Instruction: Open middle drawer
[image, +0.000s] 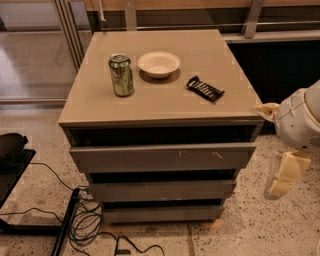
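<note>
Grey-brown middle drawer (162, 190) is sitting closed below the scratched front (150, 158); cream gripper (286, 174) is hanging apart at its right, open and empty.

A grey-brown cabinet (100, 107) with a flat tan top carries a green drink can (121, 75), a shallow white bowl (158, 64) and a black snack-bar wrapper (205, 88). The plain grey-brown middle drawer (162, 190) sits between the bigger scratched front (160, 157) and the narrowest bottom front (160, 213). The cream-coloured gripper (282, 177) hangs off the cabinet's right side, apart from the drawers. Black cables (89, 225) lie on the speckled floor (250, 235).
</note>
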